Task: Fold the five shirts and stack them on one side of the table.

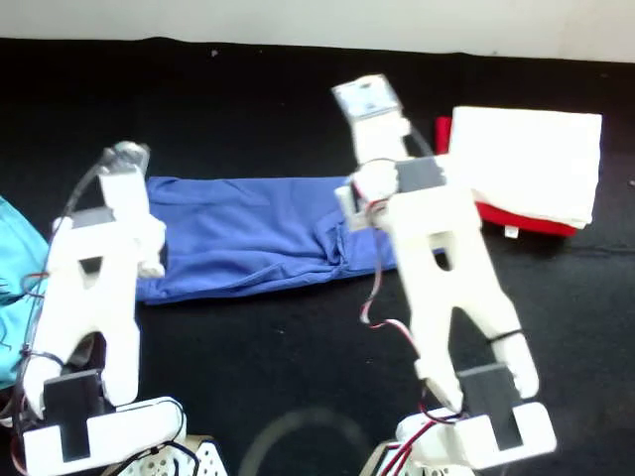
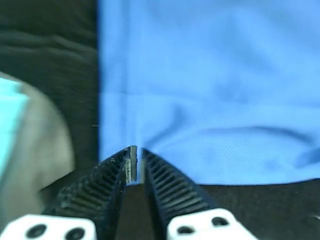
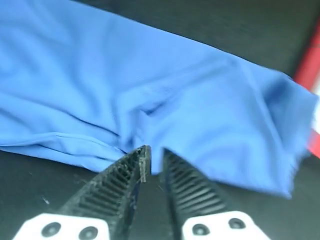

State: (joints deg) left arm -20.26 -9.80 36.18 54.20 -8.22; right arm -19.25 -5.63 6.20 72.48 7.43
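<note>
Shirts lie five in number on the black table [image 1: 298, 367], with two arms and two grippers over them. The blue shirt [image 1: 248, 238] is the largest, laid as one long band across the middle from 9 o'clock to 3 o'clock. At 2 o'clock sits a stack of two: a folded white shirt [image 1: 526, 164] on top of a folded red shirt [image 1: 536, 224], whose edge pokes out beneath. A light turquoise shirt [image 1: 15, 268], with a grey one under it, shows in part at the table's 9 o'clock edge, apart from the blue one.

The left gripper [image 1: 151, 260] is at the blue shirt's 9 o'clock end, so the cloth stretches away from it toward 3 o'clock. In the left wrist view the left gripper [image 2: 136, 157] has its jaws drawn together to a thin slit on the corner of the blue shirt [image 2: 210, 90], and creases in the cloth run to the tips, but it is not pinching the fabric.

The right gripper [image 1: 349, 213] is near the shirt's 3 o'clock end, beside the stack. In the right wrist view the right gripper [image 3: 155, 160] is parted a little, with its tips at the near edge of the blue shirt [image 3: 150, 85] and nothing clamped.
</note>
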